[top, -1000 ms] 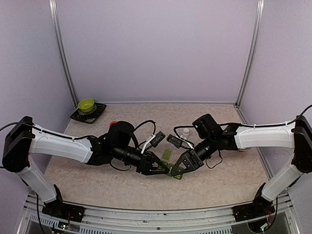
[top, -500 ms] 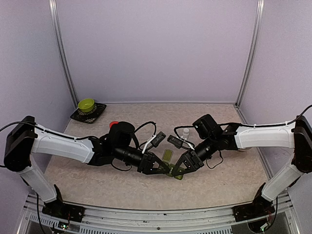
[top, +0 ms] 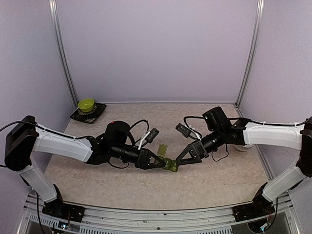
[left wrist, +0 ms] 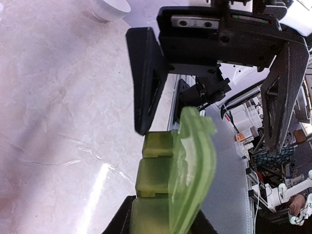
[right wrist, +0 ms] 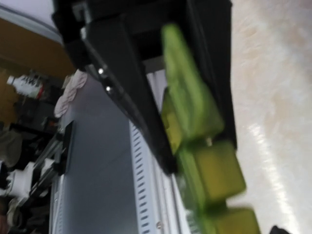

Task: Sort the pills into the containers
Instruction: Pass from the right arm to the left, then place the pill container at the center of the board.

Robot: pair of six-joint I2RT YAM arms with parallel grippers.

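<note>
The containers (top: 170,165) are a green strip of joined square compartments, held well above the table between the two arms. My left gripper (top: 161,163) is shut on its near end; in the left wrist view the containers (left wrist: 155,170) run away from the gripper (left wrist: 163,225). A lid (left wrist: 194,156) stands open along one side, and the same lid (top: 163,149) shows from above. My right gripper (top: 182,160) is open, its fingers (left wrist: 144,80) spread wide on either side of the strip's far end. Its own view shows the blurred containers (right wrist: 217,170) between the jaws of the gripper (right wrist: 197,151). No pills show.
A green bowl (top: 87,104) on a dark dish (top: 76,115) sits at the back left corner. A white bowl (left wrist: 109,7) stands on the table beyond the right arm. Metal frame posts (top: 62,53) rise at both back corners.
My right gripper has opened off the strip's end, and that arm has drawn back up and to the right. The left gripper has tightened on the strip and carried it slightly left and back.
</note>
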